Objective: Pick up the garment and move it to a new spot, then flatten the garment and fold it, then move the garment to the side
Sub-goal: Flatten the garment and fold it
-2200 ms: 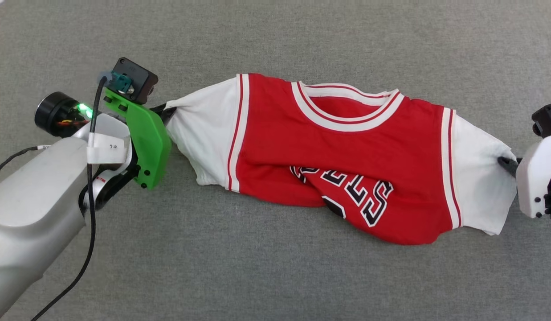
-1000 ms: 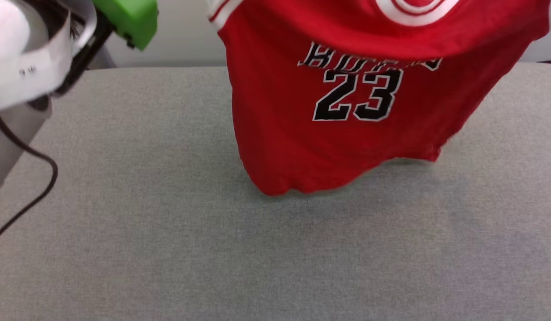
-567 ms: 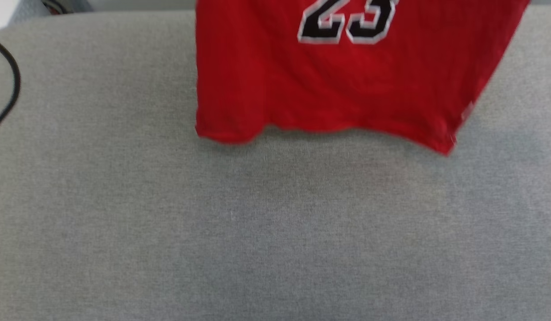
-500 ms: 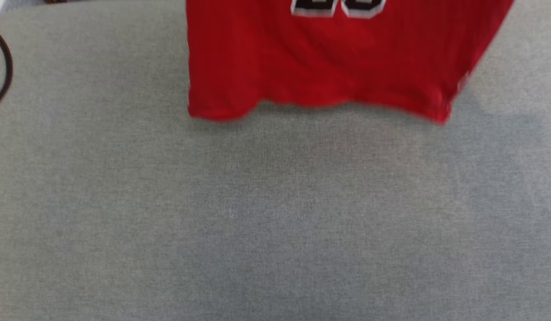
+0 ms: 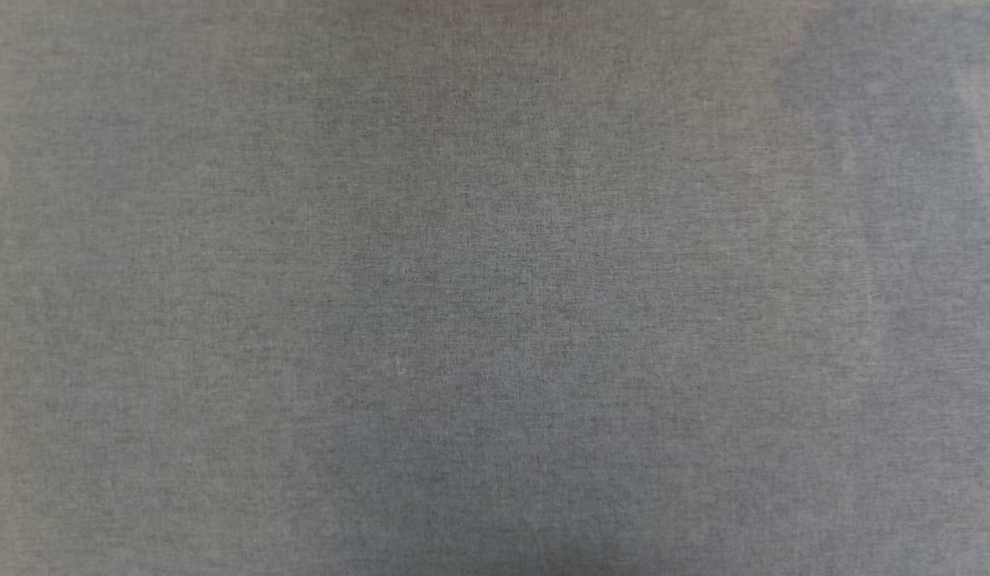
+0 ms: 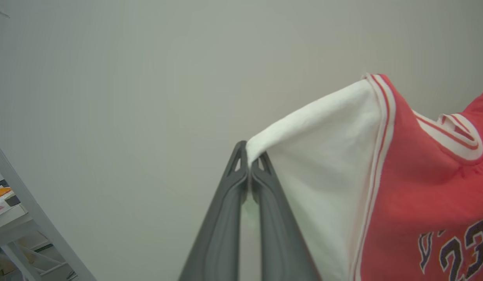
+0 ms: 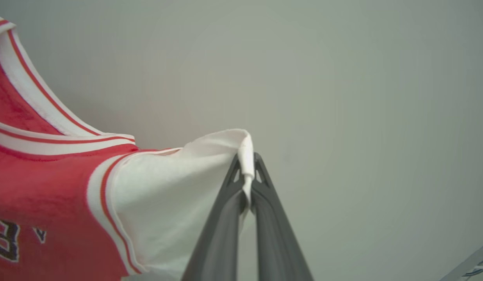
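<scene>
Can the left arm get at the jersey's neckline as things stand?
Probably not. The left pincer is shut on the tip of the jersey's white sleeve, and the striped neckline sits beyond that sleeve, off to one side; it would likely have to let go first.

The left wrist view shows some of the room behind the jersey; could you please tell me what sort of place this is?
Probably an indoor lab or workshop: a bare pale wall, a white metal rack holding odds and ends, and, in the head view, a grey cloth-covered worktable.
</scene>
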